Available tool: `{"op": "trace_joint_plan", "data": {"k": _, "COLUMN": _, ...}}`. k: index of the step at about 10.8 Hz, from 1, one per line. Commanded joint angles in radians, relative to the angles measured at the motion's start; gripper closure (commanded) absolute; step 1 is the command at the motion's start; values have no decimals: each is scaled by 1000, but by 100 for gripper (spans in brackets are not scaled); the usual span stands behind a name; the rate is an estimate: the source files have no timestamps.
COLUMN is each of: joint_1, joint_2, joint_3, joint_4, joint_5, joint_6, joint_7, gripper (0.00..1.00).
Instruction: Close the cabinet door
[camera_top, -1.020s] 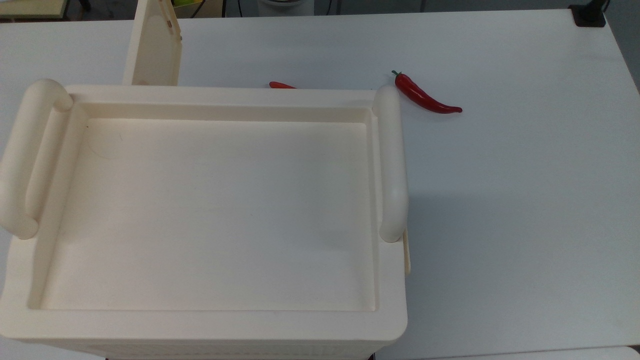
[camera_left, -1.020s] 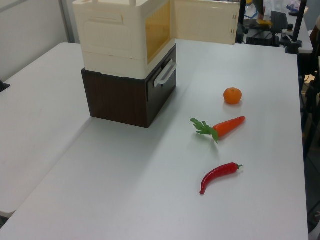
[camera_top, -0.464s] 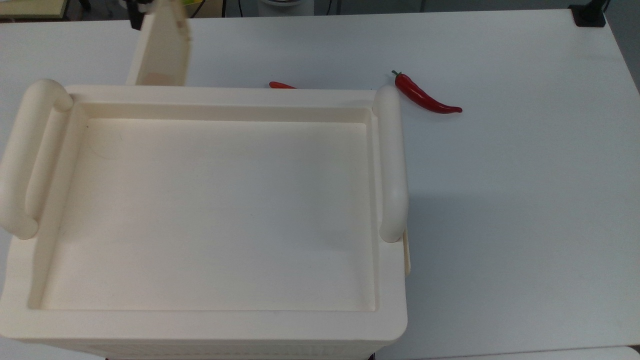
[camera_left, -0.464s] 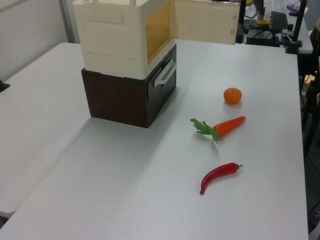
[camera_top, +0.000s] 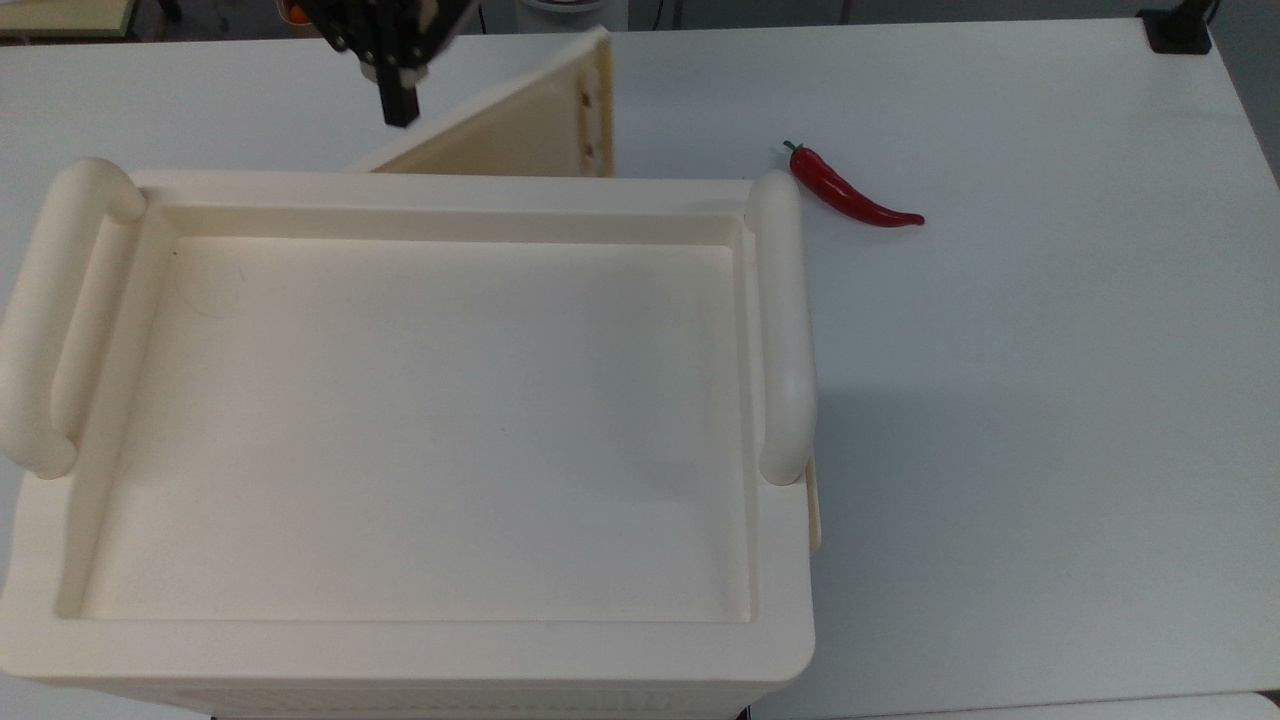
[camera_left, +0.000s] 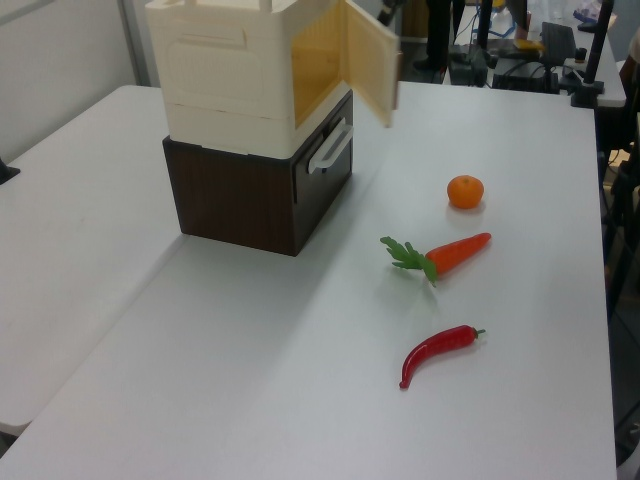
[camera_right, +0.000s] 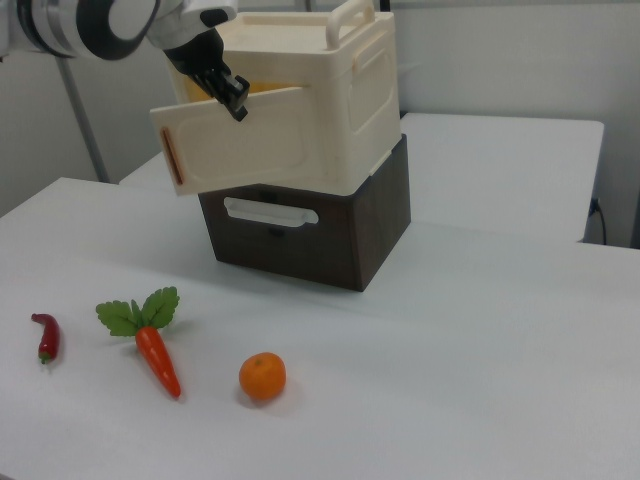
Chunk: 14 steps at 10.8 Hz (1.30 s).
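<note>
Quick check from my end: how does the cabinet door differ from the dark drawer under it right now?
The cabinet door is cream and stands partly open, swung out at an angle; the drawer is dark brown and sits shut, flush with its box. The gripper is at the door's upper edge; nothing touches the drawer. The drawer carries a pale bar handle; the door has a slim orange-brown one along its free edge. Both face the same side of the cabinet stack.

The cabinet — cut off at the top view's left and bottom edges.

Bright, even overhead light. The cabinet casts a soft shadow on the desk toward 3 o'clock in the top view. The moving cabinet door is blurred in the left view.
</note>
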Motion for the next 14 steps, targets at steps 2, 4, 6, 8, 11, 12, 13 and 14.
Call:
{"op": "trace_joint_plan", "data": {"k": 2, "joint_1": 2, "joint_2": 55, "joint_3": 15, "joint_4": -16, "joint_5": 11, "joint_6": 251, "joint_7": 115, "gripper": 100}}
{"op": "trace_joint_plan", "data": {"k": 4, "joint_1": 2, "joint_2": 55, "joint_3": 15, "joint_4": -16, "joint_5": 11, "joint_6": 251, "joint_7": 115, "gripper": 100}}
{"op": "trace_joint_plan", "data": {"k": 6, "joint_1": 4, "joint_2": 55, "joint_3": 15, "joint_4": -30, "joint_5": 5, "joint_6": 251, "joint_7": 115, "gripper": 100}}
{"op": "trace_joint_plan", "data": {"k": 8, "joint_1": 5, "joint_2": 45, "joint_3": 15, "joint_4": -57, "joint_5": -8, "joint_6": 224, "joint_7": 101, "gripper": 100}}
{"op": "trace_joint_plan", "data": {"k": 11, "joint_1": 34, "joint_2": 6, "joint_3": 17, "joint_4": -108, "joint_5": -86, "joint_6": 34, "joint_7": 46, "gripper": 100}}
{"op": "trace_joint_plan", "data": {"k": 12, "joint_1": 37, "joint_2": -7, "joint_3": 17, "joint_4": -111, "joint_5": -98, "joint_6": -59, "joint_7": 3, "gripper": 100}}
{"op": "trace_joint_plan", "data": {"k": 13, "joint_1": 43, "joint_2": -30, "joint_3": 17, "joint_4": -117, "joint_5": -103, "joint_6": -177, "joint_7": -58, "gripper": 100}}
{"op": "trace_joint_plan", "data": {"k": 14, "joint_1": 44, "joint_2": -59, "joint_3": 17, "joint_4": -146, "joint_5": -103, "joint_6": -239, "joint_7": -112, "gripper": 100}}
